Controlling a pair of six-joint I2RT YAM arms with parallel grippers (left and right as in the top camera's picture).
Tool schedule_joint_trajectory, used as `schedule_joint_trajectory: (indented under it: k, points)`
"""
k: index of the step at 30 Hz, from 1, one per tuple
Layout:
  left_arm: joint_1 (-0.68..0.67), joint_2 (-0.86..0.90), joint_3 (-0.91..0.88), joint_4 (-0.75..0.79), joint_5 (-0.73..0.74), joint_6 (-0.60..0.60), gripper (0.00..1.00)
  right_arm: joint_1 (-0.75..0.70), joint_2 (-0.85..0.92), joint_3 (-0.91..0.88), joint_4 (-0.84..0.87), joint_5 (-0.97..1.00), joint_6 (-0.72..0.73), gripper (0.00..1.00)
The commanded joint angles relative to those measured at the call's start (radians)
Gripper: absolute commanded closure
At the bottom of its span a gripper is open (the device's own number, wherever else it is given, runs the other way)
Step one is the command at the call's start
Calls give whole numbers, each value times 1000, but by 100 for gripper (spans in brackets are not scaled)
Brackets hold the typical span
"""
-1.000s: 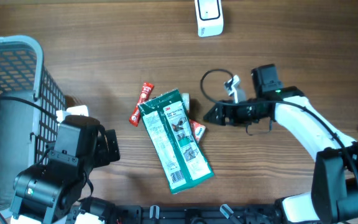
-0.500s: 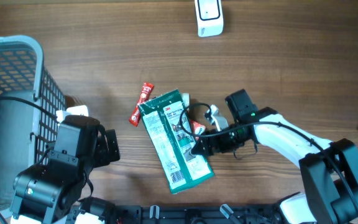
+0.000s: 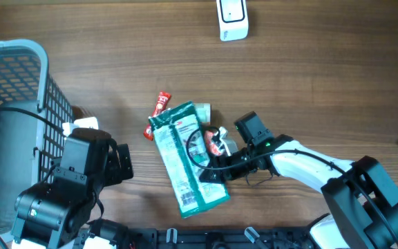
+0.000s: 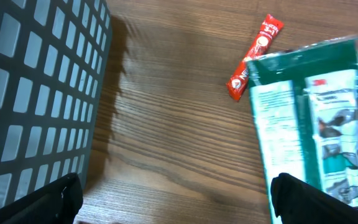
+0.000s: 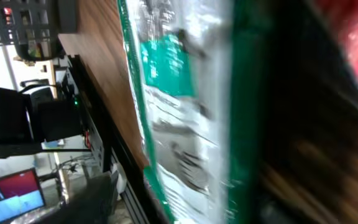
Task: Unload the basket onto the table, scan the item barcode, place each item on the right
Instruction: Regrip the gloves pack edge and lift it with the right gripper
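Now that the right gripper [image 3: 209,169] has swung in from 1 o'clock over the last second, it sits at the right edge of the green package [image 3: 178,159], which has slid a bit toward 9 o'clock and looks rumpled. Its jaws are narrower, but I can't tell if they actually grip it. That package lies mid-way across the table [image 3: 309,76], green with a white printed panel, with a red sachet [image 3: 157,114] at its 11 o'clock corner. Meanwhile the left gripper [image 4: 176,193] hangs wide open, empty.

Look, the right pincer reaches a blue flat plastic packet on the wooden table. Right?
No. The flat plastic packet is green, not blue; the overhead view shows it. The right pincer does reach it on the wooden table.
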Motion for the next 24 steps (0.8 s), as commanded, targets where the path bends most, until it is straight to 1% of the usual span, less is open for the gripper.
schedule_joint_trajectory:
  k: [1,2,5,8,10,12,18,24]
  points:
    - [-2,0,2,2,5,-17,0,4,6,-6,12,21,27,91]
    - [-2,0,2,2,5,-16,0,4,6,-6,26,18,29,96]
    - [-2,0,2,2,5,-17,0,4,6,-6,120,-57,31,96]
    - [-2,0,2,2,5,-17,0,4,6,-5,157,-100,51,96]
    - [-2,0,2,2,5,-16,0,-3,3,-4,207,-217,62,95]
    - [-2,0,2,2,5,-17,0,-12,-8,-4,233,-262,81,95]
    - [-2,0,2,-1,-11,-16,0,-24,-69,-4,239,-271,69,95]
    - [-2,0,2,0,-10,-16,0,-24,-126,-4,229,-207,69,95]
